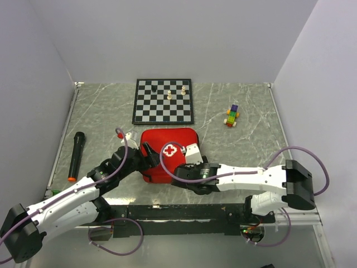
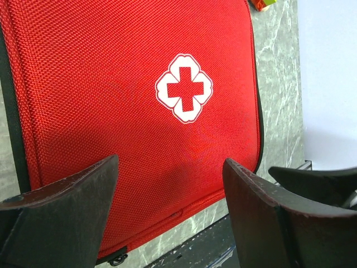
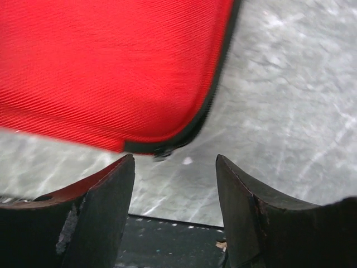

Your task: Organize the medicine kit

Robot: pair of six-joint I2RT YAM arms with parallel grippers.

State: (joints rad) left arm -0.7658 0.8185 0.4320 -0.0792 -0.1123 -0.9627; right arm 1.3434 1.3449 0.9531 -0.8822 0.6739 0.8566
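Red woven fabric covers the medicine kit (image 1: 167,146), which lies flat and zipped shut on the grey marbled table (image 1: 251,139), at the centre and just in front of the chessboard (image 1: 163,101).

**Hidden or unclear**
- In the top view both arms overlap the kit. Its left edge and near right corner are covered, and only the left gripper's fingertips can be made out there.
- The wrist views each cut the kit off at the frame edges.
- Whether any finger touches the fabric cannot be told.

**Pincers**
- Left gripper (image 2: 170,167): jaws spread wide and released, holding nothing. They sit over the kit's near part, with the white cross emblem (image 2: 184,87) beyond them.
- Right gripper (image 3: 174,162): jaws parted, holding nothing. They sit over bare table just beside one rounded corner of the kit, where a black zipper pull (image 3: 162,152) protrudes.

**Surroundings**
- The chessboard carries one dark piece (image 1: 154,88) and two pale pieces (image 1: 169,95) near its far edge.
- A small stack of coloured blocks (image 1: 232,116) stands to the right, well apart from the kit.
- A black cylinder with an orange end (image 1: 76,156) lies to the left, beside the left arm.
- Purple cables loop over both arms and cross the kit in the top view.
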